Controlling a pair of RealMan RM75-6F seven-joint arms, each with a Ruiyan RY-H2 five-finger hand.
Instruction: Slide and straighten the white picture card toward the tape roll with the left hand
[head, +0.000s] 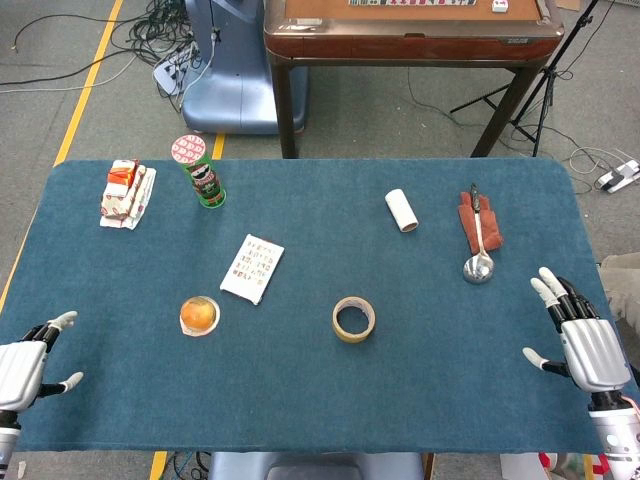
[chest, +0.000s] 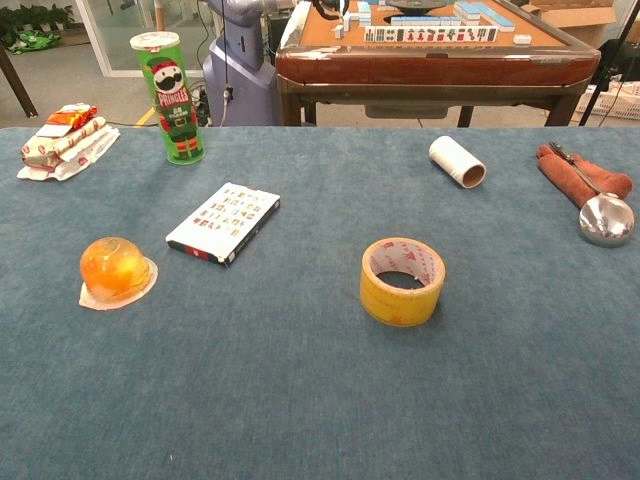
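Observation:
The white picture card (head: 252, 268) lies flat on the blue table, tilted, left of centre; in the chest view the card (chest: 224, 221) shows rows of small coloured pictures. The yellow tape roll (head: 354, 319) sits to its right and nearer me, also seen as the tape roll (chest: 402, 281) in the chest view. My left hand (head: 28, 366) rests at the table's near left corner, fingers apart, holding nothing, far from the card. My right hand (head: 580, 335) is at the near right edge, fingers spread and empty. Neither hand shows in the chest view.
An orange jelly cup (head: 199, 316) sits just left of the card's near end. A green Pringles can (head: 203, 171) and snack packets (head: 127, 193) stand at the back left. A white roll (head: 401, 210) and a metal scoop on a red cloth (head: 480, 235) lie at the back right.

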